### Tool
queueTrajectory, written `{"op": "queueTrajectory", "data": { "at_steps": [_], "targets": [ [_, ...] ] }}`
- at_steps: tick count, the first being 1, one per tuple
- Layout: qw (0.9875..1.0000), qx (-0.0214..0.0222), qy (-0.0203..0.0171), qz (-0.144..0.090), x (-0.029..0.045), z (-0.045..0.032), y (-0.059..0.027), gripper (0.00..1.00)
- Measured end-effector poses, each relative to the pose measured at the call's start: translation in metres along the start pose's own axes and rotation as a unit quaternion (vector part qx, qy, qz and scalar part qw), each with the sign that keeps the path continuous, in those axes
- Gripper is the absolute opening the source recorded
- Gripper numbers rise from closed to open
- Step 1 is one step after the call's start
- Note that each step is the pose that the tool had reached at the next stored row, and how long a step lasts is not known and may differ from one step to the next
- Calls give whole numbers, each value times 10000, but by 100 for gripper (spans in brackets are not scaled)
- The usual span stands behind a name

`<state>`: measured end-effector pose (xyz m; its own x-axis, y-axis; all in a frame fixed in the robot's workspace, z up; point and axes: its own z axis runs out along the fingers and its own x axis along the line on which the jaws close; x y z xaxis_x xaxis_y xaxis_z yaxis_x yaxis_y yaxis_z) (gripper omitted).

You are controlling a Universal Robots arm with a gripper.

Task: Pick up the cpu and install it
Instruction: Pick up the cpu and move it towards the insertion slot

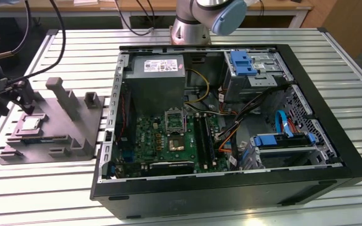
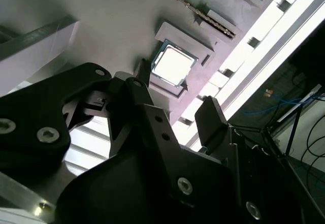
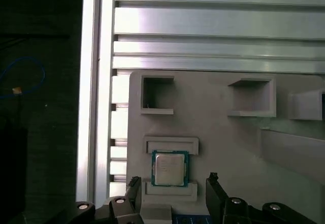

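Between the two fingers [image 3: 135, 185], a bit ahead of their tips, I see the cpu [image 3: 170, 168] in the first wrist view. It lies flat in a shallow square seat of the grey tray [image 3: 213, 117], silvery top up, w/ a raised lip of the tray on two sides of it. The gripper [image 3: 173, 179] is spread wide: one finger on each side of the cpu, both apart from it, nothing held.

In the second wrist view it is the same. The cpu [image 2: 172, 64] is just beyond the fingers [image 2: 210, 115] of the gripper [image 2: 175, 89], and the gap is wider than the chip.

In the exterior view the gripper [image 1: 22, 99] hangs over the tray [image 1: 58, 129], and the cpu [image 1: 30, 125] is right under the fingertips. They do not touch the tray. The tray stands on the slatted metal tabletop [image 1: 49, 197]. Well apart from the fingers, twd the exterior view's right, the computer case [image 1: 231, 188] lies open w/ the motherboard [image 1: 168, 139] visible inside. The cpu is not picked up yet.
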<state>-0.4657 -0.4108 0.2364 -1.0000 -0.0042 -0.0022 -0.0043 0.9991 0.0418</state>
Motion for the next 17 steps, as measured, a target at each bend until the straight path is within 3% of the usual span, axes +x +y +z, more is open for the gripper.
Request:
{"op": "queueTrajectory", "data": {
  "at_steps": [17],
  "targets": [
    [10000,-1,-1,19,1,309,3,62]
  ]
}}
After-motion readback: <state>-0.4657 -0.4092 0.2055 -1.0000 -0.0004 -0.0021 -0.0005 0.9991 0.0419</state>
